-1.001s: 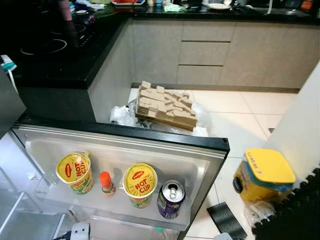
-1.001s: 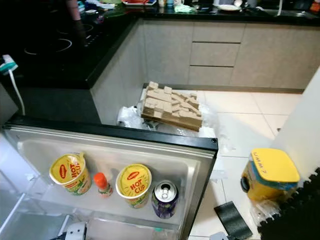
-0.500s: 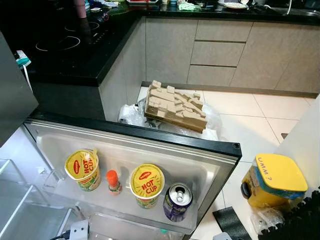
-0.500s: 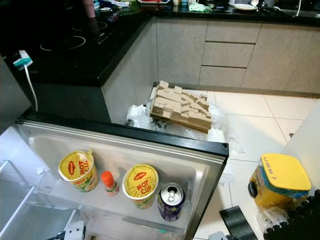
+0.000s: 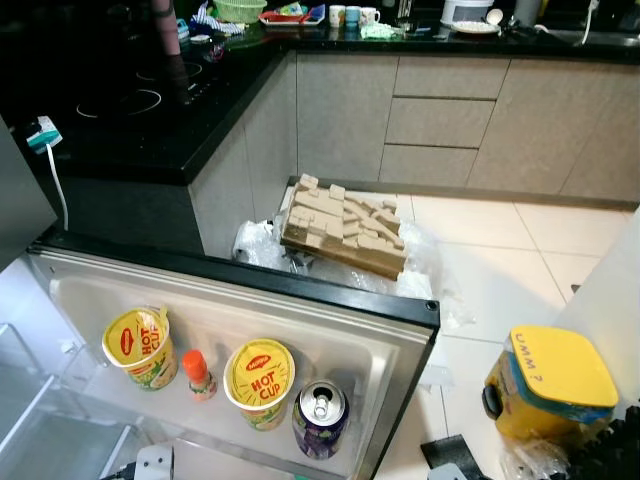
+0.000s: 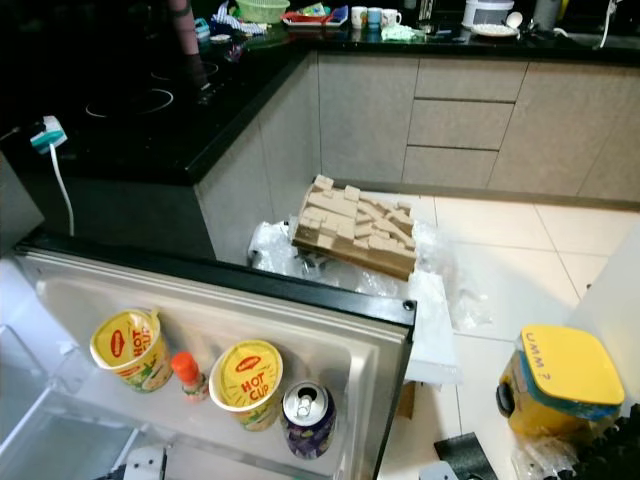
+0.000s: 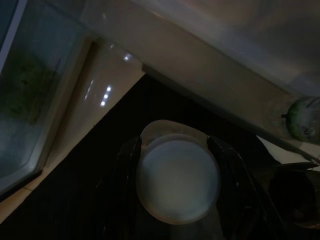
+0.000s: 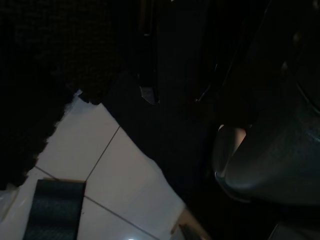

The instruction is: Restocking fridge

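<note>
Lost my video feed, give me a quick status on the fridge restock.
Left gripper shut on white round container, held low. Right arm idle. Fridge door open; door shelf holds two noodle cups, small bottle, can. Nothing blocking.

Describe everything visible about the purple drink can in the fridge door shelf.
The purple can stands upright in the open fridge door's shelf, the rightmost of four items in a row. It looks like metal, with a silver top whose pull tab is in place; whether it has been opened cannot be told. Its side is dark purple with small printing too blurred to read. It sits close beside a yellow-lidded Hot Cup noodle cup; whether they touch is unclear. No end effector is near it.
</note>
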Tool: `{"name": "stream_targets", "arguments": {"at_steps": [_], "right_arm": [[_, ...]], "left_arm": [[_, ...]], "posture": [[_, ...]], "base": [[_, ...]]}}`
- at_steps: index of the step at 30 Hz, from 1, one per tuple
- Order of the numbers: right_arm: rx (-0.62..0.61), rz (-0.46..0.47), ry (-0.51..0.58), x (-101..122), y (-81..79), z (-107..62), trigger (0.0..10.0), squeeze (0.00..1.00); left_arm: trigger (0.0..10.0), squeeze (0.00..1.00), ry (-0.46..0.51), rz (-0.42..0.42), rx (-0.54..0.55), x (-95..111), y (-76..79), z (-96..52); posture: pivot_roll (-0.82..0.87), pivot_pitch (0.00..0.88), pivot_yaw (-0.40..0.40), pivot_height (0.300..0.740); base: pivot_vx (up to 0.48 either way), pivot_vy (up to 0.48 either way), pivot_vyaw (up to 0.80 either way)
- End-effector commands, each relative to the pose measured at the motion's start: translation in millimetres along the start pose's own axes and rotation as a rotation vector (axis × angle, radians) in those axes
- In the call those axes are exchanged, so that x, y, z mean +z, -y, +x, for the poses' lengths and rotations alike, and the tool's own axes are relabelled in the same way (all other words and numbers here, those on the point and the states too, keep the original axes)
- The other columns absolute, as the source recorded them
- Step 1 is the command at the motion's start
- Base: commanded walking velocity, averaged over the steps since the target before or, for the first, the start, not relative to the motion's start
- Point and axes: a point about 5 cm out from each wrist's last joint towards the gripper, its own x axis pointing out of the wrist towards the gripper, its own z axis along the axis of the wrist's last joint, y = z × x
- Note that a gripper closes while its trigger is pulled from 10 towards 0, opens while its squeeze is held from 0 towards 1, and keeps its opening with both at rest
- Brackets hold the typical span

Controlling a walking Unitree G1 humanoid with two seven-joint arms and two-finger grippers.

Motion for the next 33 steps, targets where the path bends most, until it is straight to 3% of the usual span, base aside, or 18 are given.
{"name": "stream_targets", "arguments": {"at_steps": [1, 7, 11, 15, 17, 20, 27, 28, 33], "right_arm": [[0.015, 0.001, -0.002, 0, -4.2, 0.9, 10.0, 0.0], [0.024, 0.004, -0.003, 0, -5.2, 1.1, 10.0, 0.0], [0.031, 0.008, 0.001, 0, -5.8, 1.1, 10.0, 0.0], [0.039, 0.021, 0.015, 2, -6.8, 1.2, 10.0, 0.0], [0.045, 0.03, 0.026, 2, -7.1, 1.2, 10.0, 0.0], [0.054, 0.039, 0.036, 3, -7.7, 1.2, 10.0, 0.0], [0.091, 0.094, 0.097, 9, -8.0, 0.5, 10.0, 0.0], [0.085, 0.123, 0.144, 15, -1.3, -1.3, 10.0, 0.0], [0.068, 0.122, 0.149, 15, 6.6, -3.4, 10.0, 0.0]], "left_arm": [[10.0, 0.0, -0.043, -0.017, 0.007, -11, -2.2, -2.3], [10.0, 0.0, -0.045, -0.01, 0.036, -12, -5.8, -3.1], [10.0, 0.0, -0.019, -0.048, 0.081, -8, -13.6, -4.1], [10.0, 0.0, 0.05, -0.09, 0.125, 6, -23.3, -4.4], [10.0, 0.0, 0.152, -0.159, 0.157, 26, -34.6, -5.3], [10.0, 0.0, 0.225, -0.191, 0.178, 42, -44.1, -7.3], [10.0, 0.0, 0.327, -0.203, 0.192, 66, -59.0, -12.3], [10.0, 0.0, 0.358, -0.186, 0.196, 74, -65.0, -15.0], [10.0, 0.0, 0.379, -0.185, 0.196, 79, -70.4, -17.5]], "posture": [[-0.05, 0.0, 0.003, 0.74], [-0.05, 0.0, 0.003, 0.74], [-0.05, 0.0, 0.003, 0.74], [-0.05, 0.0, 0.003, 0.74], [-0.06, 0.0, 0.0, 0.74], [-0.06, 0.0, 0.0, 0.74], [-0.06, 0.0, 0.0, 0.74], [-0.06, 0.0, 0.0, 0.74], [-0.06, 0.0, 0.0, 0.74]], "base": [[0.0, 0.0, 0.0], [0.0, 0.0, 0.0], [0.0, 0.0, 0.0], [0.0, 0.0, 0.0], [0.0, 0.0, 0.0], [0.0, 0.0, 0.0], [0.0, 0.0, 0.0], [0.0, 0.0, 0.0], [0.0, 0.0, 0.0]]}}
